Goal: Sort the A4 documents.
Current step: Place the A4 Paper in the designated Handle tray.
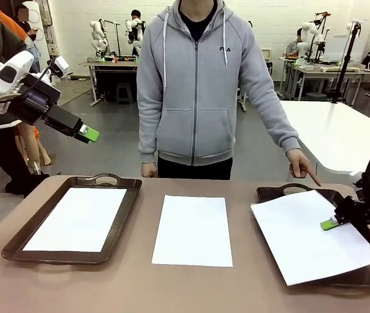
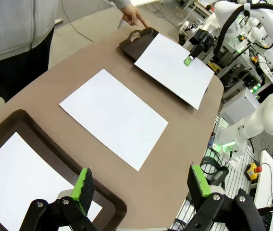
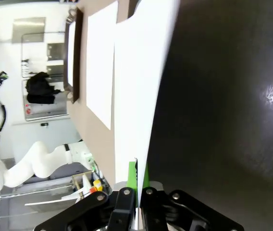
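Note:
Three white A4 documents are in view. One (image 1: 81,218) lies in the left brown tray (image 1: 123,218). Another (image 1: 193,229) lies flat on the bare table in the middle. My right gripper (image 1: 331,223) is shut on the right edge of the third sheet (image 1: 305,238), which hangs tilted over the right tray (image 1: 277,193). In the right wrist view this sheet (image 3: 141,96) runs edge-on from between the shut green pads (image 3: 137,175) above the tray's dark floor (image 3: 223,120). My left gripper (image 1: 87,134) hovers open, high above the left tray, with nothing between its fingers (image 2: 83,185).
A person in a grey hoodie stands at the far side, one hand (image 1: 301,164) pointing a finger down at the right tray's far rim. The other hand (image 1: 148,171) rests by the table edge. The table's right end (image 2: 213,110) is rounded.

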